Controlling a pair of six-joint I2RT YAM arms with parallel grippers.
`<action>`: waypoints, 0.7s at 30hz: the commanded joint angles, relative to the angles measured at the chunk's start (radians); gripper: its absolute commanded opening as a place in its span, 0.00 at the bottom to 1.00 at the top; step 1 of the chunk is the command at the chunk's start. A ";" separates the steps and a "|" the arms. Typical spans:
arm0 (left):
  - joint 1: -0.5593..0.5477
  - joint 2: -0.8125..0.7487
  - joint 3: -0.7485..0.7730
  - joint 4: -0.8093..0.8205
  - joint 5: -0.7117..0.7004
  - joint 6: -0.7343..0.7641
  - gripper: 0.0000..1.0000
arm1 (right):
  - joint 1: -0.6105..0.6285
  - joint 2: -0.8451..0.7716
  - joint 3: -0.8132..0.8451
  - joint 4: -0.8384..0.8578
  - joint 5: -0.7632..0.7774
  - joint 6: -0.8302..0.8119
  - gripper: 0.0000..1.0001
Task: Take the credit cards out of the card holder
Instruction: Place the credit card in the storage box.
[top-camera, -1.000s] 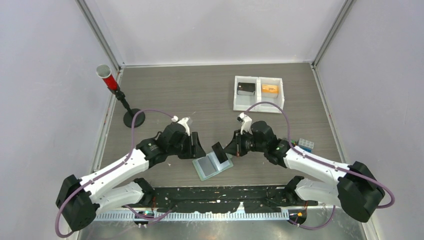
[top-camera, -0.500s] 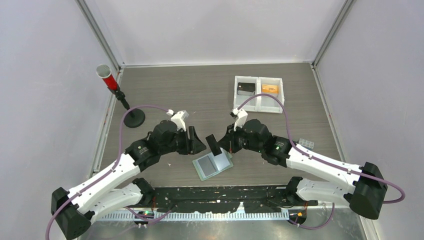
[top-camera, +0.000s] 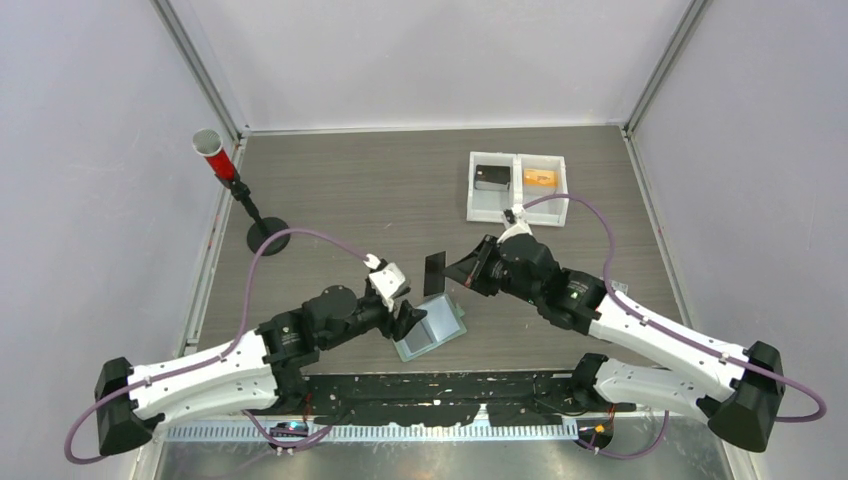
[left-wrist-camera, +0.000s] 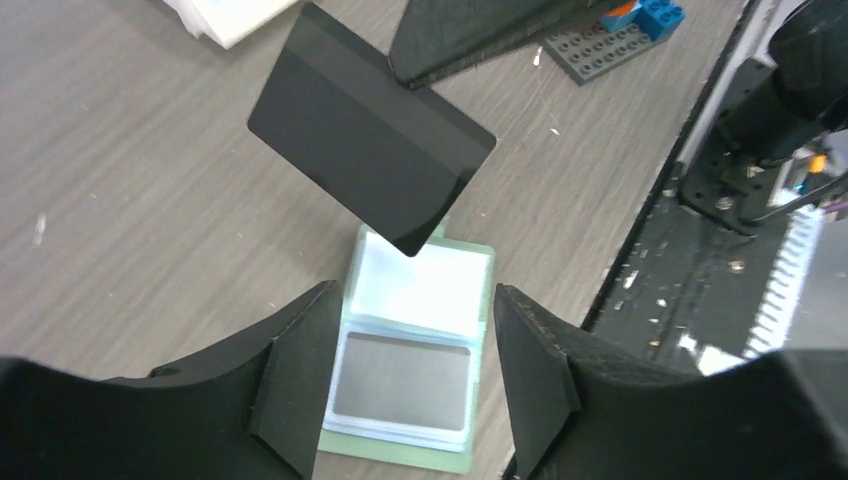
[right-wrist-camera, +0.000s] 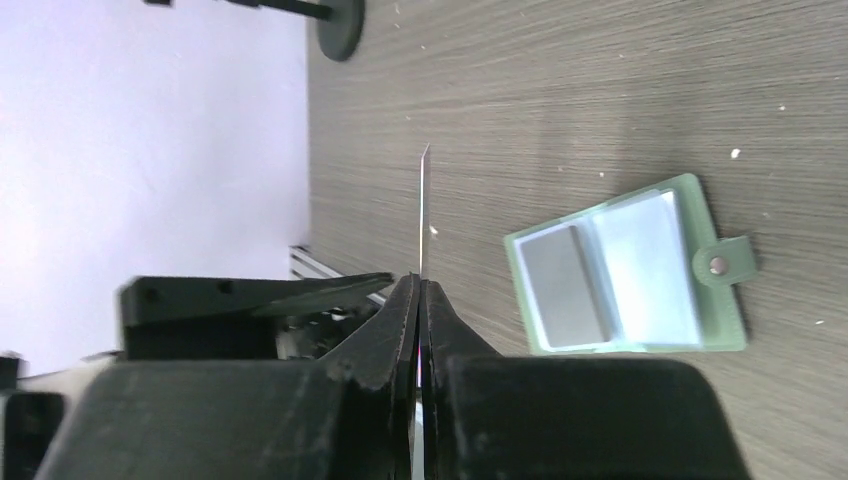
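The card holder (top-camera: 430, 327) lies open and flat on the surface (top-camera: 350, 190) close to the arms' bases, its sage-green outside down and its pale inner pockets up. The left tool (left-wrist-camera: 415, 300) hovers over the holder's left end with its fingers (left-wrist-camera: 295, 375) spread moderately apart, gripping nothing. In the left wrist view the holder shows between them. A grey rectangle (left-wrist-camera: 402, 373) fills the pocket on the holder's half nearer that tool, while the other half is pale blue. The round snap tab (right-wrist-camera: 718, 265) sticks out from the holder's edge on the side away from the left tool. Just beyond the holder and raised clear of it, the black card (top-camera: 434, 272) hangs in the air, pinched by one edge in the right tool (right-wrist-camera: 420, 285), whose jaws are pressed together on it. The right wrist view shows the card edge-on as a thin line. To the right of the holder, a grey toy brick plate (left-wrist-camera: 600, 45) with blue and orange bricks lies beside the right arm. Well beyond the holder to the left stands a black stand (top-camera: 268, 238) carrying a red cup (top-camera: 210, 150). Well beyond the holder to the right sits a white tray (top-camera: 515, 217), with a black piece (top-camera: 492, 177) in its left compartment and an orange piece (top-camera: 541, 178) in its right.
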 joint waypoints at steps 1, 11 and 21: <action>-0.096 0.036 -0.042 0.259 -0.157 0.267 0.62 | -0.006 -0.055 0.039 -0.020 0.079 0.159 0.05; -0.243 0.223 -0.050 0.487 -0.373 0.532 0.65 | -0.010 -0.071 0.002 0.021 0.056 0.220 0.05; -0.338 0.398 -0.045 0.704 -0.610 0.750 0.63 | -0.016 -0.088 -0.036 0.056 0.042 0.214 0.05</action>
